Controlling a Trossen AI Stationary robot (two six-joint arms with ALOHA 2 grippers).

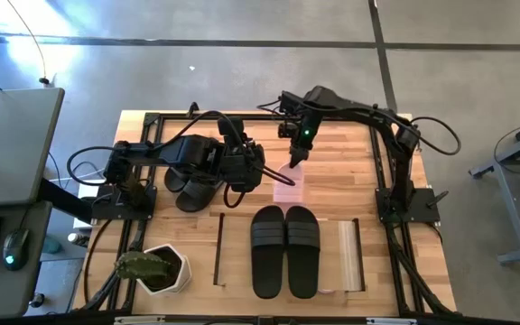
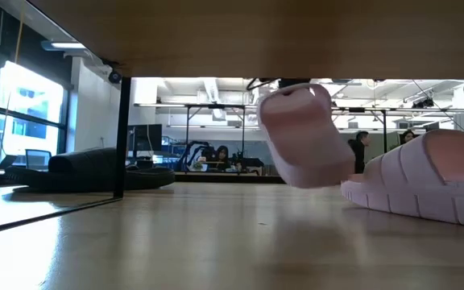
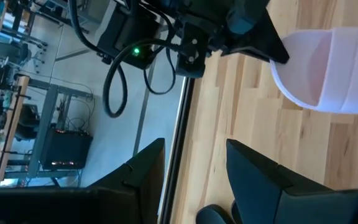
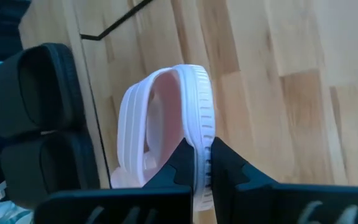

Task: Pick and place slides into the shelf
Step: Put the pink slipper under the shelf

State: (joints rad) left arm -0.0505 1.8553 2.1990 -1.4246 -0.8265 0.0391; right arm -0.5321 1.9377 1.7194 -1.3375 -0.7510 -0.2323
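My right gripper (image 1: 294, 161) hangs over the table's far middle, shut on a pink-and-white slide (image 1: 287, 178) that is lifted off the wood (image 2: 300, 133). The second pink slide (image 2: 429, 184) lies sole-down on the table in the low view. One black pair (image 1: 285, 248) lies side by side on the light-wood shelf (image 1: 350, 255). The other black pair (image 1: 192, 185) sits on the table beside my left gripper (image 1: 253, 170), which is open (image 3: 194, 177) and touches nothing. My right gripper pinches the pink-and-white slide's ribbed white sole rim (image 4: 202, 134) at one end, between its two fingers (image 4: 182, 163). The fingers come from above, pointing down. The slide hangs below them, lifted clear of the table, its pink footbed (image 4: 166, 115) turned sideways.
A white hexagonal plant pot (image 1: 159, 271) stands at the table's near left corner. Cables and the black frame rails (image 1: 152, 122) run along the table's far and side edges. Bare wood (image 1: 350, 176) lies between the held slide and the right arm's base.
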